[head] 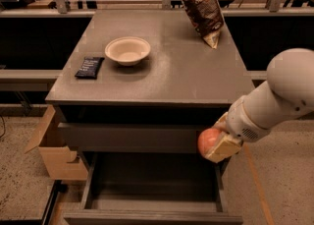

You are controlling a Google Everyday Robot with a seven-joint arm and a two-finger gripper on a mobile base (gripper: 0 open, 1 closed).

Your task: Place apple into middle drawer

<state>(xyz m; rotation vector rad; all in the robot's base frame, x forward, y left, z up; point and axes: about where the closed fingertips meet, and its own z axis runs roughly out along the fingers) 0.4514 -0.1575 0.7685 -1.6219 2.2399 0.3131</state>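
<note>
Gripper, jaws clenched on apple, at cabinet's right front, over right side of open middle drawer; on top: bowl, dark packet, chip bag.

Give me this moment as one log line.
hand: shut on red-orange round apple, at right front of grey cabinet | wide dark grey drawer: open, below hand, apple not in | next: likely lower apple in

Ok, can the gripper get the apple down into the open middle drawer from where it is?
Probably yes. The gripper, shut on the apple, hangs above the right side of the middle drawer. The drawer is pulled out, its floor looks bare, and nothing shows between them.
</note>
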